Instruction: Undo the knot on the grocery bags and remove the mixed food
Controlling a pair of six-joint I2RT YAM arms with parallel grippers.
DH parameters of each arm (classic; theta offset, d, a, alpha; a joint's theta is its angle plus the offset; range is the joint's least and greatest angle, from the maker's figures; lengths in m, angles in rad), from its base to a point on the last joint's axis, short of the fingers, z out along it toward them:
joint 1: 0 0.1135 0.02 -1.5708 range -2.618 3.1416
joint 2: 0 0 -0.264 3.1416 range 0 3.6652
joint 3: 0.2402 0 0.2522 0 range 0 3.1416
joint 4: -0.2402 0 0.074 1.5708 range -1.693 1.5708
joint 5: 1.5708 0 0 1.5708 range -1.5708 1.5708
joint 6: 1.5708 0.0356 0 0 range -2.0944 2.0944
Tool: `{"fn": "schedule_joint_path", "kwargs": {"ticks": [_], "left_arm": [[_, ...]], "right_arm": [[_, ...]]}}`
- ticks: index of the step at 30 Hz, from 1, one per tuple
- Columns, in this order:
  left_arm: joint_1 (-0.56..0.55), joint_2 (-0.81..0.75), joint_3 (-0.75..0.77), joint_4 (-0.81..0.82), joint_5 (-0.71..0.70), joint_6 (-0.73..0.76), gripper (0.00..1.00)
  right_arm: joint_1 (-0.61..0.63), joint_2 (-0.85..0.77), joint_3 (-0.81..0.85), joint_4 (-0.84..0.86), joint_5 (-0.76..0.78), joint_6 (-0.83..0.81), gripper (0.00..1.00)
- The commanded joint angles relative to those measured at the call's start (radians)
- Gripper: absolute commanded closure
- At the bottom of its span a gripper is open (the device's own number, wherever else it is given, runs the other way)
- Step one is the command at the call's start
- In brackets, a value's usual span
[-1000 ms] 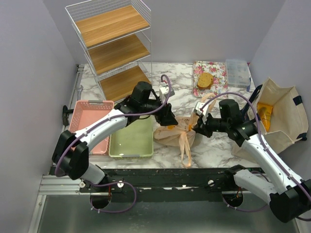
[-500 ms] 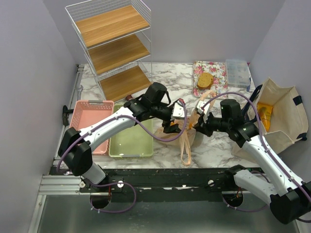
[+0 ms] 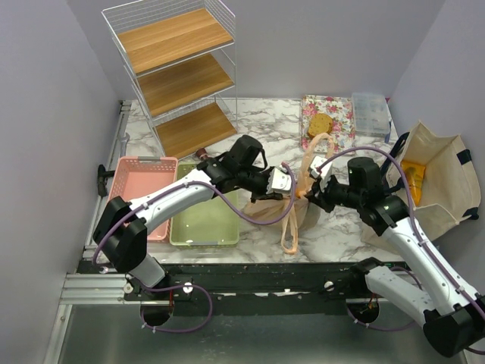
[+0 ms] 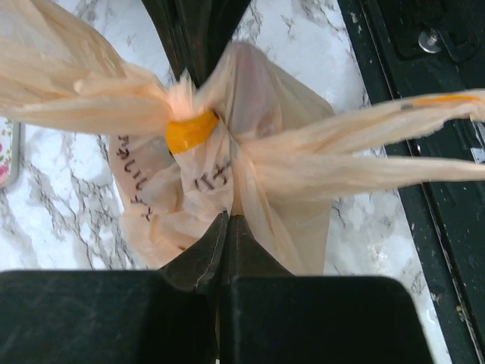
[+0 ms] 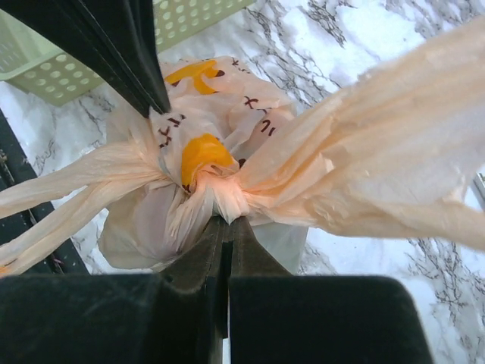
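Recording a marble worktop (image 3: pixel 333 231) carrying every item. Noting a wire shelf rack (image 3: pixel 178 72) standing at the far left corner. Noting a beige canvas tote (image 3: pixel 439 178) lying along the right edge. Noting a pink basket (image 3: pixel 142 193) and a green basket (image 3: pixel 203 220) sitting side by side, touching, toward the left end of the near edge. Locating the grocery bag (image 3: pixel 265 212) just right of the green basket, near the middle of the near edge, with one handle loop trailing toward that edge and another being held up toward the far edge. Noting a floral tray (image 3: pixel 342 114) at the far edge, right of centre, and a clear plastic box (image 3: pixel 371 112) just beside it toward the far right corner. Finding the left gripper (image 4: pixel 226 220) clamped tight, pinching gathered bag plastic at one side of the knot (image 5: pixel 216 193). Finding the right gripper (image 5: pixel 227 224) likewise clamped on plastic at the opposite side. Noting a brown bread slice (image 3: pixel 320 123) lying on the tray. Confirming the knot tied, with an orange print patch (image 4: pixel 191 130) showing beside it.
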Motion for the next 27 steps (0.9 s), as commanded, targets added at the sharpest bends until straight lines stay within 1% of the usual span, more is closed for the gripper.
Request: {"fn": "schedule_joint_path", "kwargs": {"ticks": [1,7,8,10,11,12,13,14,15,16,18,21,25,26,27], "left_arm": [[0.051,-0.092,-0.093,-0.041,-0.030,0.017,1.00],[0.133,-0.182,-0.203,-0.024,-0.038,0.072,1.00],[0.148,-0.188,-0.210,-0.025,-0.037,0.076,1.00],[0.140,-0.205,-0.204,-0.043,-0.038,0.117,1.00],[0.120,-0.219,-0.203,-0.023,-0.046,0.111,0.91],[0.101,-0.229,-0.198,0.003,-0.046,0.095,0.69],[0.079,-0.232,-0.187,0.031,-0.048,0.066,0.51],[0.061,-0.229,-0.176,0.066,-0.052,0.019,0.41],[0.044,-0.221,-0.157,0.093,-0.056,-0.022,0.34],[0.030,-0.209,-0.144,0.122,-0.056,-0.049,0.32],[0.008,-0.173,-0.107,0.159,-0.054,-0.093,0.31],[-0.003,-0.091,-0.032,0.169,-0.043,-0.156,0.30],[-0.009,0.022,0.031,0.151,-0.065,-0.167,0.28],[-0.010,0.042,0.041,0.137,-0.065,-0.161,0.32],[-0.012,0.062,0.050,0.124,-0.064,-0.153,0.40]], "right_arm": [[0.003,-0.035,0.012,0.016,0.125,0.003,0.99],[0.003,-0.066,-0.002,-0.014,0.168,-0.016,0.99],[0.003,-0.069,0.000,-0.013,0.161,-0.016,1.00],[0.003,-0.065,0.011,0.007,0.095,0.002,0.99],[0.003,-0.053,0.021,0.019,0.059,0.013,0.99],[0.003,-0.035,0.038,0.029,0.034,0.031,0.99],[0.003,-0.009,0.052,0.033,0.008,0.039,0.99],[0.003,0.021,0.071,0.033,-0.008,0.045,1.00],[0.003,0.038,0.088,0.032,-0.025,0.047,0.99],[0.003,0.054,0.099,0.034,-0.037,0.049,0.99],[0.003,0.058,0.106,0.057,-0.057,0.056,0.99],[0.003,0.058,0.106,0.071,-0.079,0.050,0.99],[0.004,0.061,0.119,0.052,-0.093,0.033,0.99],[0.003,0.059,0.122,0.052,-0.095,0.035,0.99],[0.003,0.058,0.122,0.052,-0.094,0.036,0.99]]}}
